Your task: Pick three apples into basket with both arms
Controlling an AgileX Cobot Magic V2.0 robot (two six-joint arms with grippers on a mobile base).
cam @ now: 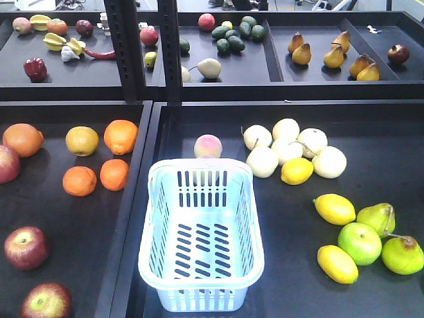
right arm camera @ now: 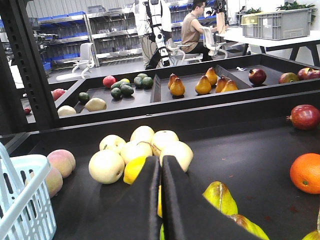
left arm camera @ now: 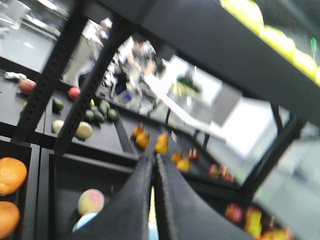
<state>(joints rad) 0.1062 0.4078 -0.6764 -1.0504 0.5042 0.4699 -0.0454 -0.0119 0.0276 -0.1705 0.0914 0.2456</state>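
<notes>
Left gripper [left arm camera: 152, 200]: two dark fingers pressed together, nothing between them, pointing toward the back shelves in a blurred view. Just beyond its tip, to the left, a peach [left arm camera: 90, 201].

Right gripper [right arm camera: 161, 200]: likewise closed and empty, low over the right tray. A lemon [right arm camera: 134, 169] just behind the fingers, a cluster of pale round fruit [right arm camera: 142, 147] beyond it. At the left edge of this wrist view, the pale blue slotted basket [right arm camera: 35, 200].

From the front camera: basket upright and empty, at the left side of the right tray, the peach just behind its far rim. In the left tray, apart from the basket, three dark red apples: front apple [cam: 46, 301] at the bottom edge, middle apple [cam: 26, 247] just behind it, rear apple [cam: 6, 163] cut off by the left border. Oranges [cam: 120, 136] between the apples and the tray's back wall. On the far right, a green apple [cam: 360, 243] among more lemons and two green pears [cam: 377, 217].
</notes>
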